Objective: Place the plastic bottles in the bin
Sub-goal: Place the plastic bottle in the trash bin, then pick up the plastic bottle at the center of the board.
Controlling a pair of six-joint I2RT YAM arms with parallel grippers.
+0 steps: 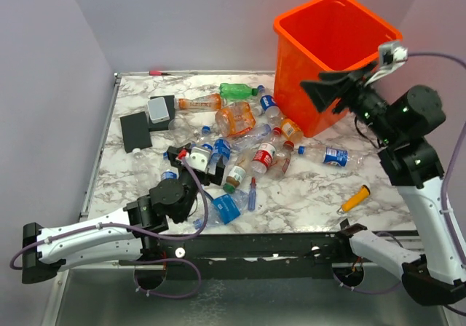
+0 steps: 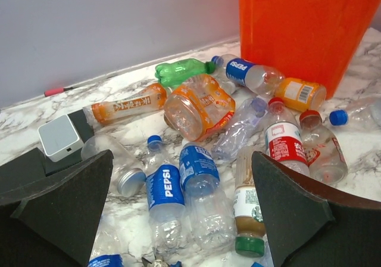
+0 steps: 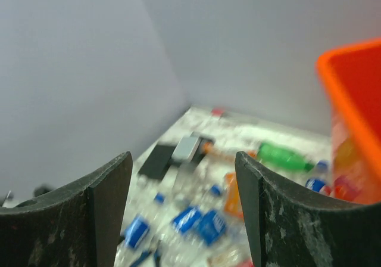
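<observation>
Your right gripper point(image 3: 183, 160) hangs spread, apparently empty, beside the bin point(image 1: 295, 57). Your left gripper point(image 2: 181, 160) gapes over the plastic bottles point(image 2: 199, 106) for grabbing.

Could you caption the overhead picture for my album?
Right gripper open beside the orange bin, left gripper open high over scattered plastic bottles on a marble table.

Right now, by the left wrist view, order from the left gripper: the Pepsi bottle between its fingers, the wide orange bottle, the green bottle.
From the left gripper:
1. Pepsi bottle, between its open jaws, left of centre.
2. Wide orange bottle, straight ahead.
3. Green bottle, behind it, farthest back.
</observation>
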